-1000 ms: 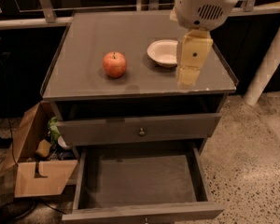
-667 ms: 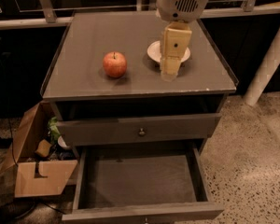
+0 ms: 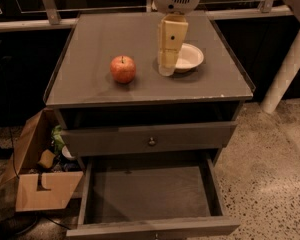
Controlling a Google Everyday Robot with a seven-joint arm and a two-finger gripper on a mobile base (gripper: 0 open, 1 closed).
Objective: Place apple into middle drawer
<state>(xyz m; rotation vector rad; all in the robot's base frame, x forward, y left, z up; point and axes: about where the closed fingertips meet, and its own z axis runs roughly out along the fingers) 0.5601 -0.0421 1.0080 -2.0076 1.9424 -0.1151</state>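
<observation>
The gripper (image 3: 166, 69) hangs tip-down from the pale arm head at the top of the view, well above the grey cabinet top (image 3: 95, 34); whether it is open or closed cannot be told from this angle, and nothing can be seen in its hold. The apple (image 3: 122, 69) sits on the same top, to the left of the gripper and, only in the view, at about the height of its tip, clearly apart from it with bare grey surface between them, stem up. Just on the gripper's other side lies a shallow white bowl (image 3: 192, 57), its near rim partly hidden behind the gripper. Below and in front of the gripper, under the top, a grey drawer front (image 3: 105, 140) with a small round knob (image 3: 151, 141) stands slightly out. Lower still, the middle drawer (image 3: 150, 191) is pulled well out, its flat grey floor bare. Down to the gripper's lower left, a cardboard box (image 3: 35, 186) stands on the floor beside the cabinet.
</observation>
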